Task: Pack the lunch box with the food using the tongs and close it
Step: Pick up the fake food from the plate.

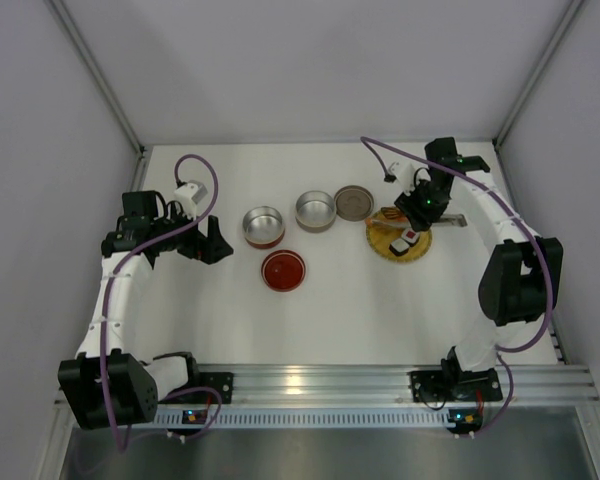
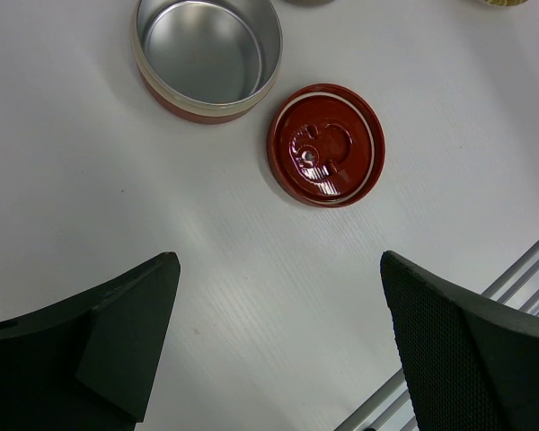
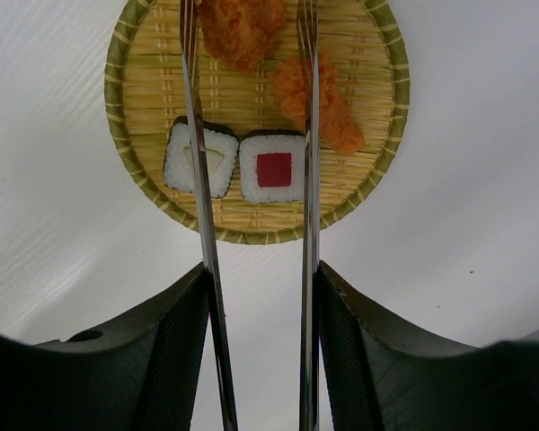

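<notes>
The right gripper (image 3: 262, 278) is clamping the tongs (image 3: 307, 233), one dark finger pressing against the outside of each silver arm, so the jaws are sitting at a middling width around the tool. In the wrist view the two thin arms are running up from the bottom of the frame and out over the woven plate (image 3: 115, 90) in the upper middle. The red-centred roll (image 3: 272, 169) is lying between the two arms. The left arm is crossing over the green-centred roll (image 3: 200, 160) just beside it, and the right arm is passing over one orange chunk (image 3: 328, 112). Whether the metal is touching any food, I cannot tell. A second orange chunk (image 3: 242, 27) is sitting at the top edge of the plate.

In the overhead view, the plate is at centre right of the white table (image 1: 350, 320), under the right arm. The left gripper (image 2: 278, 269) is hanging at centre left, jaws spread wide and gripping nothing. Its camera is showing the red-banded tin (image 2: 198, 108), empty, at the upper left of the frame, and the red lid (image 2: 326, 144) lying flat just beside it. Overhead, a second tin (image 1: 315, 210) and a grey lid (image 1: 354, 202) are sitting side by side between the red-banded tin and the plate.
</notes>
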`<action>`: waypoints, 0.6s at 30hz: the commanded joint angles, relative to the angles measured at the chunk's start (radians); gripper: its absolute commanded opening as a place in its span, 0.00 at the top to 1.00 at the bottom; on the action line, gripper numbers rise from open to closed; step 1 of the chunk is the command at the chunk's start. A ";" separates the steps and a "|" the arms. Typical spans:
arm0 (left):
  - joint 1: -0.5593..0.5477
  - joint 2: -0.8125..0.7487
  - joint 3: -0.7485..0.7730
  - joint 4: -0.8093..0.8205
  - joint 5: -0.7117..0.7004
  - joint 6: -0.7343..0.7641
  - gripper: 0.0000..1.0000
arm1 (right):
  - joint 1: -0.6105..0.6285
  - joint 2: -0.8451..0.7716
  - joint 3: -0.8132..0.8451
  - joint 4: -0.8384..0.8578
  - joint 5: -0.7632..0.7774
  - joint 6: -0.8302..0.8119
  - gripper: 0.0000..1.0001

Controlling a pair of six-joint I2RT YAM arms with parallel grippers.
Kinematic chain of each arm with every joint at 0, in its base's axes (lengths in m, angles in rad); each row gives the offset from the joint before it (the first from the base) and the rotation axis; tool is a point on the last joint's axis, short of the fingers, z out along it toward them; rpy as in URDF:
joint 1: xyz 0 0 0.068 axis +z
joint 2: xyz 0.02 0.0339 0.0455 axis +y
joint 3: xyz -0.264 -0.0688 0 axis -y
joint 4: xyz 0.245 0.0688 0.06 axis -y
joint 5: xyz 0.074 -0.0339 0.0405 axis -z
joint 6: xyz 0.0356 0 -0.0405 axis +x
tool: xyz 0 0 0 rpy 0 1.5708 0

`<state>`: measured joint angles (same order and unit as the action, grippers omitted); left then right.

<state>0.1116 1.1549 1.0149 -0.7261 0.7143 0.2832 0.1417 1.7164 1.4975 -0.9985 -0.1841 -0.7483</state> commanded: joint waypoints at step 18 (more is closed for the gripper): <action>0.005 -0.017 0.013 0.021 0.005 0.008 0.02 | 0.041 -0.058 0.050 -0.035 0.000 -0.011 0.75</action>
<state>0.1116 1.1549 1.0149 -0.7265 0.7090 0.2832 0.1661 1.7161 1.4986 -1.0046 -0.1768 -0.7513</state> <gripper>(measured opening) 0.984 0.370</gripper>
